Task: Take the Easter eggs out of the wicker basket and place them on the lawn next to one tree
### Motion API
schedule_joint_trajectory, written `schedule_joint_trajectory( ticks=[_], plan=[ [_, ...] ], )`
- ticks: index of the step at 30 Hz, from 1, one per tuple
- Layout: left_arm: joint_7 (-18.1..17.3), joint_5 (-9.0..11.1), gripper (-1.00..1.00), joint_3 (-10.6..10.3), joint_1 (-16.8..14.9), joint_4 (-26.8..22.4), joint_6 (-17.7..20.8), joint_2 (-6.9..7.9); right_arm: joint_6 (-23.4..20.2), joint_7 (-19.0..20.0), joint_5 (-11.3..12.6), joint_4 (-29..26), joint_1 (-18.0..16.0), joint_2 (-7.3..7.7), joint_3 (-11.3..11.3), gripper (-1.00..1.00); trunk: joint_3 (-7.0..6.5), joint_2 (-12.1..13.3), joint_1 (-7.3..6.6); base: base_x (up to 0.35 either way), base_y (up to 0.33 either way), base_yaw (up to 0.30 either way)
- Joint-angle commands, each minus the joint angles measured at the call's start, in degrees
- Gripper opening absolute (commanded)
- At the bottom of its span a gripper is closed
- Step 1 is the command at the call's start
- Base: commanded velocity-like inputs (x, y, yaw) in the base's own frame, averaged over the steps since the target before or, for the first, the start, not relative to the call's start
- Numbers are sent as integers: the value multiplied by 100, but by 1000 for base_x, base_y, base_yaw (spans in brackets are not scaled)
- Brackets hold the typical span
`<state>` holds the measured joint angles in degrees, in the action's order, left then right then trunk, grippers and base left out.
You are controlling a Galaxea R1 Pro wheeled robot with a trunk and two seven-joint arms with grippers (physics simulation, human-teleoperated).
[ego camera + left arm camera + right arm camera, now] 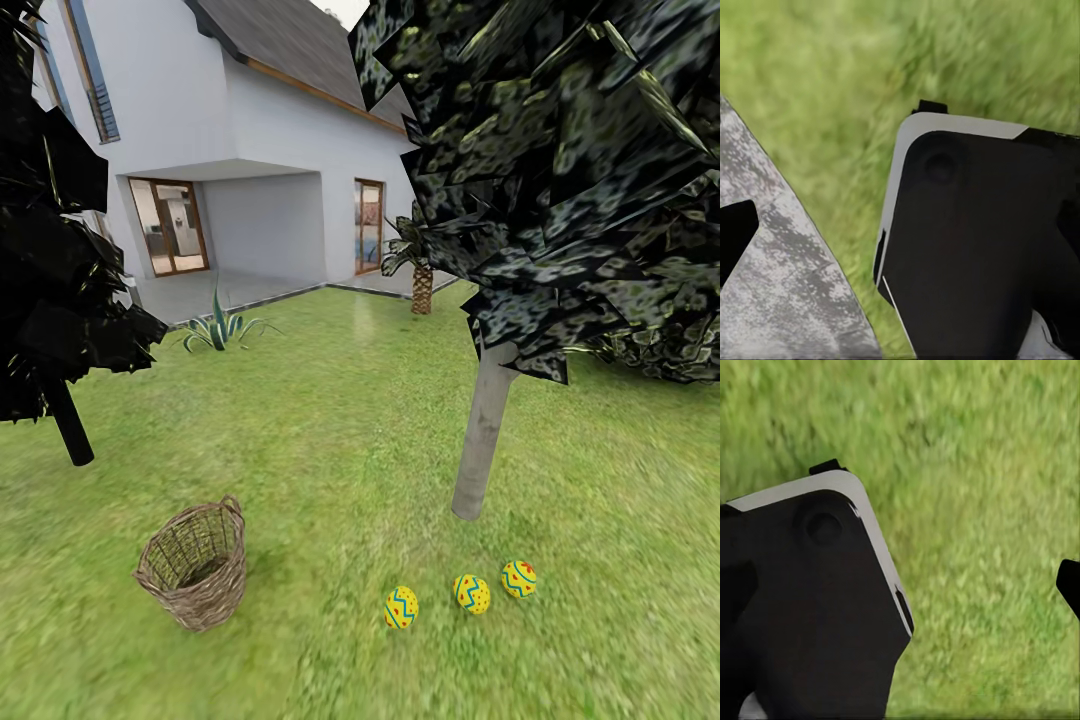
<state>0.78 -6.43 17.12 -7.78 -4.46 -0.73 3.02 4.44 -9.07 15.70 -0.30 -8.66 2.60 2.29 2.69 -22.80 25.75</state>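
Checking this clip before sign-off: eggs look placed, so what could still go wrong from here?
1. The eggs lie loose on the lawn short of the trunk; a nudge could roll them farther off.
2. The basket stands upright; the base could tip it over when driving.
3. The leftmost egg sits farthest from the tree, so "next to" may be judged marginal.

Head view: from above, facing forward and down over the lawn (330,420); basket (195,578), eggs (470,593) and tree (483,430) near, house (250,140) far behind.
Left wrist view: close above grass (832,90), looking down past a black-and-white robot part (975,247).
Right wrist view: close above grass (975,510), looking down past a similar part (810,607).
Shared: the lawn, common to all three views.
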Motion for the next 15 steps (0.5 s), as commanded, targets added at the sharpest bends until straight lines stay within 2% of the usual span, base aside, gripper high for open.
schedule_joint_trajectory(
  ticks=[1,5,15],
  plan=[
    [9,-60,100,43,54,7,-20,5,33,-1,37,3,8,-51,23,100,12,-12,3,0,0,0],
    [10,-56,100,45,189,14,-37,11,39,1,56,4,26,-150,29,100,12,-12,3,0,0,0],
    [18,-51,100,52,298,131,-48,-3,43,2,29,4,31,-127,43,100,12,-12,3,0,0,0]
  ],
)
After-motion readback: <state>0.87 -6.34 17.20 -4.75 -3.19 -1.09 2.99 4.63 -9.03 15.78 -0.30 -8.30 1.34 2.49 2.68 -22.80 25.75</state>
